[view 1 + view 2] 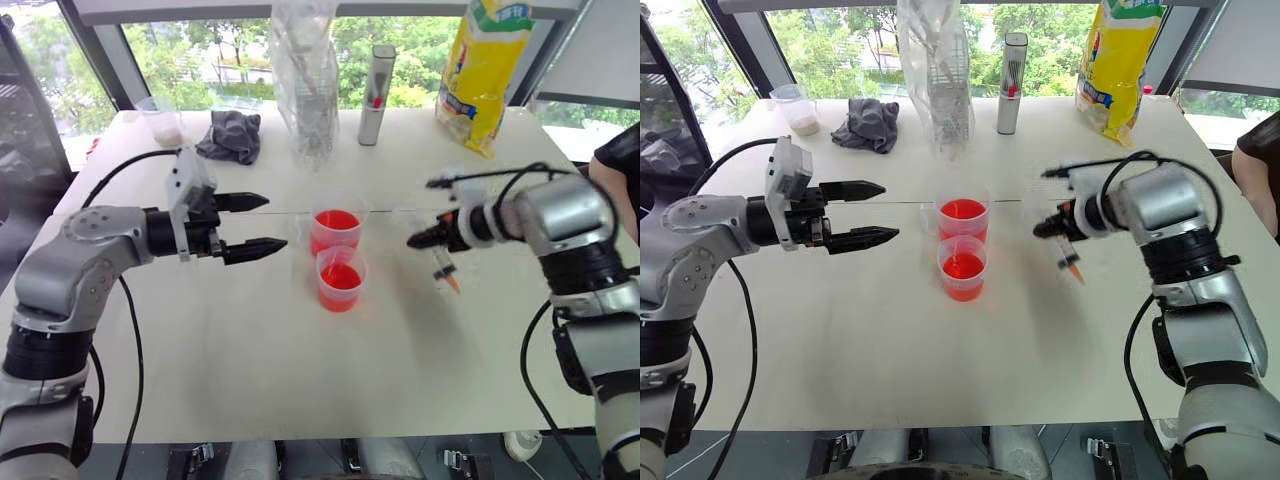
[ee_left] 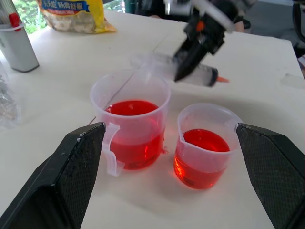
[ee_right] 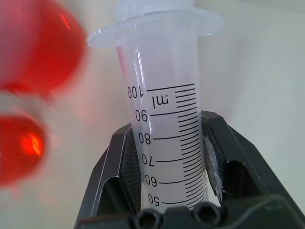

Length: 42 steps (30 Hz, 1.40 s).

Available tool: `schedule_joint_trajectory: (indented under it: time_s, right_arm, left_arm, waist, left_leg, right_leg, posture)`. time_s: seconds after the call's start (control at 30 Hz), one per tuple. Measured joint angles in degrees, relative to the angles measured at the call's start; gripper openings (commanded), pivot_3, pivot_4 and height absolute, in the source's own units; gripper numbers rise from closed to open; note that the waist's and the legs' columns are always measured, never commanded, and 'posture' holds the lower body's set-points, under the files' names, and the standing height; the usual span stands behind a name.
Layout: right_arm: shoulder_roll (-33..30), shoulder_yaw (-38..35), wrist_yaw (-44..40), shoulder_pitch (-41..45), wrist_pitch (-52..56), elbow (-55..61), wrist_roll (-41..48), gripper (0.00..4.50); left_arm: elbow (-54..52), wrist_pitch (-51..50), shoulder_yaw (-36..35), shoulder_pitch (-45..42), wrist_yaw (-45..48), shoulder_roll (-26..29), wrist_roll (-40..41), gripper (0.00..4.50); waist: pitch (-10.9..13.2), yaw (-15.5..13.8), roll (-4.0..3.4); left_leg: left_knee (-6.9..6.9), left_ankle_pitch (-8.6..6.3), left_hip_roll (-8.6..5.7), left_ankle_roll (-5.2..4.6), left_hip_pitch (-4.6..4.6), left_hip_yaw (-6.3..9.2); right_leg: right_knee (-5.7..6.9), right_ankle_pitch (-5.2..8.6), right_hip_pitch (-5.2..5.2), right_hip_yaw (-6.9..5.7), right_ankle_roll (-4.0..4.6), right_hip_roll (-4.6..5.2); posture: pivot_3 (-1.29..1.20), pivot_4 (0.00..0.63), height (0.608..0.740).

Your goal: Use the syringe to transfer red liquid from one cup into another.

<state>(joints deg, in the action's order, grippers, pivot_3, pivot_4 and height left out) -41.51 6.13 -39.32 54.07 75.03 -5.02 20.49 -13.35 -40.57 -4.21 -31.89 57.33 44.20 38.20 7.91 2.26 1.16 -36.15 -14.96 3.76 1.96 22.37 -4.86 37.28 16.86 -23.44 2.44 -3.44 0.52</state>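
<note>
grey cloth point(image 1: 232, 135), yellow bag point(image 1: 483, 70), grey cylinder point(image 1: 377, 95)

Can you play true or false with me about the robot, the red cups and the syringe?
1. The right gripper holds the syringe. True.
2. The syringe's tip is dipped in a cup. False: it hangs in the air, off to the side of both cups.
3. Both cups, the far cup and the near cup, have red liquid in them. True.
4. The left gripper is squeezing a cup. False: its jaws are open, and it holds nothing.
5. A grey cloth lies at the far side of the table. True.
6. The yellow bag lies between the two cups. False: it stands at the far edge, near the window.
</note>
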Motion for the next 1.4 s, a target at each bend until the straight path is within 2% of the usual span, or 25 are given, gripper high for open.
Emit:
schedule_joint_trajectory:
  time_s: [0.1,0.17,0.27,0.37,0.47,0.83,1.13,1.4]
  right_arm:
    - [2.82,-6.67,4.22,-1.25,-9.20,6.77,-0.26,1.41]
    - [7.14,-10.40,7.12,-2.24,-16.43,9.64,-0.29,1.41]
    - [14.81,-14.28,9.58,-1.90,-24.31,12.83,2.17,1.41]
    - [19.75,-15.76,10.98,-1.21,-29.52,13.18,3.99,1.41]
    - [23.52,-15.14,11.04,-2.19,-36.25,12.61,3.99,1.41]
    - [33.64,-5.25,8.75,-18.18,-61.79,2.21,-3.14,1.41]
    - [36.13,-3.31,8.07,-19.47,-72.53,-6.49,-6.22,1.41]
    - [36.49,-2.76,7.44,-19.87,-76.14,-9.07,-7.38,1.41]
  left_arm:
    - [1.44,-0.10,-0.10,-2.95,-0.03,-1.01,0.80,4.50]
    - [2.66,-0.12,-0.03,-4.79,0.10,-1.69,1.09,4.50]
    - [4.79,-0.09,0.22,-7.55,0.63,-2.25,1.06,4.50]
    - [5.96,-0.09,0.45,-8.95,1.39,-2.30,1.01,4.50]
    - [6.81,-0.09,0.45,-9.59,1.91,-2.29,0.97,4.50]
    - [7.74,-0.22,0.43,-11.48,2.33,-2.00,0.91,4.50]
    - [10.21,0.35,0.89,-13.93,2.58,-2.82,-0.50,4.50]
    - [15.11,4.01,4.29,-17.42,3.22,-7.38,-4.31,4.50]
  waist:
    - [-0.01,0.10,0.01]
    - [-0.01,0.23,0.01]
    - [0.00,0.31,-0.01]
    - [-0.01,0.19,-0.01]
    - [-0.01,0.18,0.00]
    - [0.00,0.40,-0.02]
    - [-0.01,0.20,0.00]
    - [-0.01,0.25,0.00]
  left_leg:
    - [0.00,0.00,0.00,0.00,0.00,0.00]
    - [0.00,0.01,0.00,0.01,-0.01,-0.01]
    - [0.02,0.01,0.03,0.02,-0.03,-0.01]
    - [0.00,0.02,0.03,0.04,-0.03,-0.01]
    - [-0.02,0.02,0.02,0.04,-0.02,-0.03]
    - [-0.03,0.03,0.02,0.05,-0.04,-0.02]
    - [-0.06,0.05,0.00,0.08,-0.07,-0.03]
    - [-0.07,0.06,0.00,0.10,-0.10,-0.02]
  right_leg:
    - [0.00,0.00,0.01,0.00,-0.01,0.00]
    - [0.02,0.00,0.01,0.00,-0.01,-0.01]
    - [0.09,0.00,-0.02,0.02,-0.01,-0.03]
    - [0.09,-0.01,-0.01,0.00,-0.01,-0.01]
    - [0.08,0.00,0.01,0.00,-0.01,0.02]
    - [0.12,0.00,0.01,0.01,-0.01,0.00]
    - [0.15,0.00,0.05,0.00,-0.01,0.00]
    - [0.20,0.00,0.06,0.00,-0.01,-0.01]
  posture:
    - [0.00,0.150,0.740]
    - [0.00,0.150,0.740]
    - [0.00,0.150,0.740]
    - [0.00,0.150,0.740]
    - [0.00,0.150,0.740]
    - [0.00,0.150,0.740]
    - [0.00,0.150,0.740]
    - [0.00,0.150,0.740]
